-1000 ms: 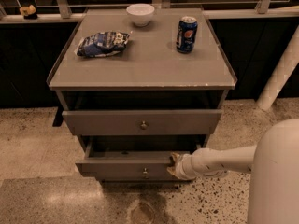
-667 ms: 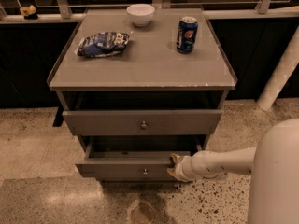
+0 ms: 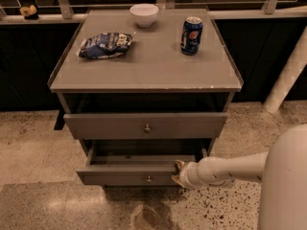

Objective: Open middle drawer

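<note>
While the arm (image 3: 235, 167) reaches in from 3 o'clock, the gripper (image 3: 178, 173) sits against the right end of the middle drawer (image 3: 120, 175), at its top edge. Whether it grips that edge or only touches it, I cannot tell. The drawer is at 6 o'clock below the cabinet top (image 3: 153, 66) and stands partway out, its dark inside showing behind the front. Its knob (image 3: 148, 178) is just left of the gripper and apart from it. The upper drawer (image 3: 105, 125) also stands slightly out, its front overhanging the back of the middle one. Speckled floor (image 3: 53, 200) spreads at 6 and 8 o'clock, with a dark mark (image 3: 146, 218) in front of the drawer. The robot's white body (image 3: 288, 186) fills 4 o'clock, and a white post (image 3: 288, 75) slants at 2 o'clock. On the top, a bowl (image 3: 144, 14) sits at 12 near the back edge, a can (image 3: 191, 28) at 1 and a bag (image 3: 105, 44) at 10.
</note>
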`<state>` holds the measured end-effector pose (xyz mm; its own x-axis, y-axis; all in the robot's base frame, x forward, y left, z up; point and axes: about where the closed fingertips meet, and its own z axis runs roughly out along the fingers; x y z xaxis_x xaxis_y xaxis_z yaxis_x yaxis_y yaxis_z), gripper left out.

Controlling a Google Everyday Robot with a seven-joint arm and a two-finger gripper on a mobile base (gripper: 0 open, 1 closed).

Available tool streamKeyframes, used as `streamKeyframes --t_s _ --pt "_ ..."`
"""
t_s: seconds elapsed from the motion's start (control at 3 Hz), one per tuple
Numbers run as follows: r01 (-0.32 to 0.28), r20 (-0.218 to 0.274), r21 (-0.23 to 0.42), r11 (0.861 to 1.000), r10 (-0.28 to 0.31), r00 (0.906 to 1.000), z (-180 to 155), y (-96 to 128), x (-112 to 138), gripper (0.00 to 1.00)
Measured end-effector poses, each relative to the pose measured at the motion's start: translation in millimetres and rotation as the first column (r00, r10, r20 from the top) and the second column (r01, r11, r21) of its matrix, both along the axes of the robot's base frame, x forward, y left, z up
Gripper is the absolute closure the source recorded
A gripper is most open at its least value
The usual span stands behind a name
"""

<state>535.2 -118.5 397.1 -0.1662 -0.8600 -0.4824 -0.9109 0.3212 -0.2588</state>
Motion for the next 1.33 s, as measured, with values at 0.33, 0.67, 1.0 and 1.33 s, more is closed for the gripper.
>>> streamKeyframes --t_s 0.33,0.67,1.0,1.33 --pt "0.000 -0.001 -0.001 1.000 0.000 1.0000 1.3 -0.1 -0.3 1.00" --pt "-0.001 -0.008 -0.008 1.000 0.001 1.0000 -2.9 -1.6 -4.7 1.00" --pt "-0.002 -0.008 -0.009 1.000 0.002 1.0000 -1.5 -1.7 -4.9 1.00" --pt "-0.006 -0.014 -0.012 1.000 0.006 0.9999 -3.5 -2.1 -10.5 1.00"
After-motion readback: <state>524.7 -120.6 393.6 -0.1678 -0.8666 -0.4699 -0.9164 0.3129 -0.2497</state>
